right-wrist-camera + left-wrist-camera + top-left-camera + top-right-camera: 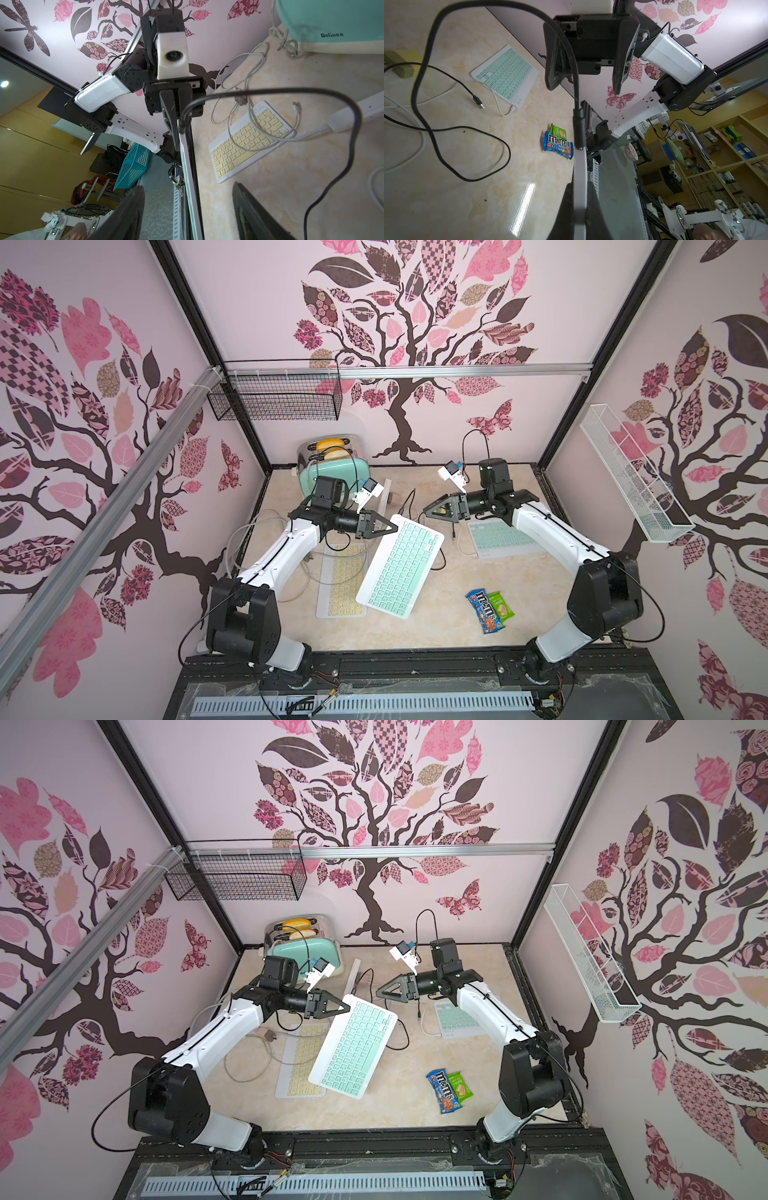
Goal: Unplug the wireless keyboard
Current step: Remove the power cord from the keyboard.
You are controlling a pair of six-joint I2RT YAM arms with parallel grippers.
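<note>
Bread [330, 445] is held in the toaster [360, 472], mint keyboard [401, 568] is clamped by left gripper [394, 527], right gripper [428, 511] is spread open.

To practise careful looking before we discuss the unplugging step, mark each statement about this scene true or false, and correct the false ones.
1. The left gripper grips the raised mint keyboard by its edge. True.
2. The black cable is already out of that keyboard. False: its plug sits in the keyboard's edge.
3. The right gripper is clamped on the cable. False: its jaws stand open, holding nothing.
4. A yellow keyboard lies flat on the table. True.
</note>
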